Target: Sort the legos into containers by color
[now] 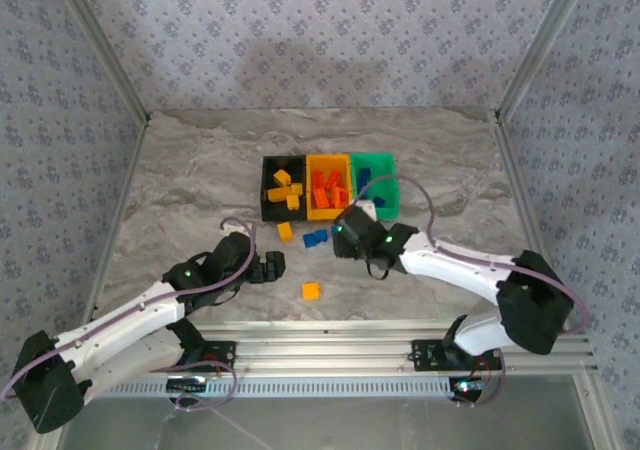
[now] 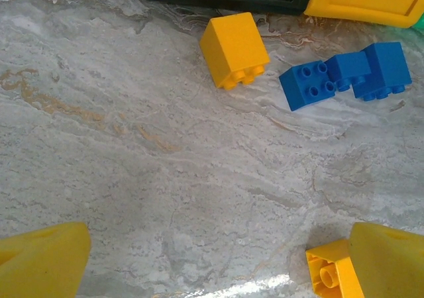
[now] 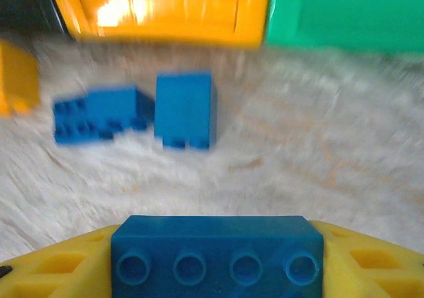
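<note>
You have the long blue four-stud plastic brick [image 3: 217,255] clamped between the yellow fingers [image 3: 59,271] of your right gripper [image 1: 352,222], near the joined plastic black bin [image 1: 266,190], yellow-orange bin [image 1: 328,213] and green bin [image 1: 388,198]. Loose blue bricks [image 1: 316,237] lie close by. Your left gripper [image 2: 212,258] hangs wide open over the marbled table [image 2: 165,179], with a small yellow-orange brick [image 2: 328,275] beside one finger.

Right wrist view: blur smears the marble-patterned table [image 3: 318,159] and the loose blue plastic bricks [image 3: 184,109], leaving their studs unclear. The yellow-orange plastic bin [image 3: 159,20] and green plastic bin [image 3: 344,20] are cut by the top edge. A blue four-stud brick [image 3: 215,245], between yellow fingers [image 3: 374,268] of the right gripper [image 3: 213,275], runs off the bottom edge. Left wrist view: a yellow-orange plastic brick [image 2: 328,275] sits partly behind a finger [image 2: 391,261] of the left gripper [image 2: 218,261], cropped below. From above, bricks inside the bins [image 1: 326,186] are too small to count.
</note>
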### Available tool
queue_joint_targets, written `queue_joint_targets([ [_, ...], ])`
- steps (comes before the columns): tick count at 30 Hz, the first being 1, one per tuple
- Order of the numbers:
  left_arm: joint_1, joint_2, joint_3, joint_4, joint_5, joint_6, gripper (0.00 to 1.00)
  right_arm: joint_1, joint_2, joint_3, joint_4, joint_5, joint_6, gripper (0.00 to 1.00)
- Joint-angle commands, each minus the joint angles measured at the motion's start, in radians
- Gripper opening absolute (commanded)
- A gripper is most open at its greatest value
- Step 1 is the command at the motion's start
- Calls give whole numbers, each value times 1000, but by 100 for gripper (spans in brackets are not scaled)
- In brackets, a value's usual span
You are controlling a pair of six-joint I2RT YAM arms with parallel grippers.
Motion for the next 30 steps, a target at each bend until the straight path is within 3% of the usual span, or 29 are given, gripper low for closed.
queue_joint_targets([
  [1, 8, 4, 45, 3, 4, 20, 100, -99, -22, 75, -34, -28, -48, 59],
  [8, 8, 6, 51, -2, 12, 25, 100, -315, 157, 245, -25, -57, -48, 59],
  [14, 8, 20, 55, -4, 20, 31, 100, -373, 336, 433, -59, -53, 30, 60],
  [21, 9, 35, 71, -16, 25, 50, 100, -409, 446, 524, -70, -42, 187, 64],
  [30, 8, 69, 81, -27, 47, 64, 100, -416, 486, 580, -44, -60, 258, 90],
])
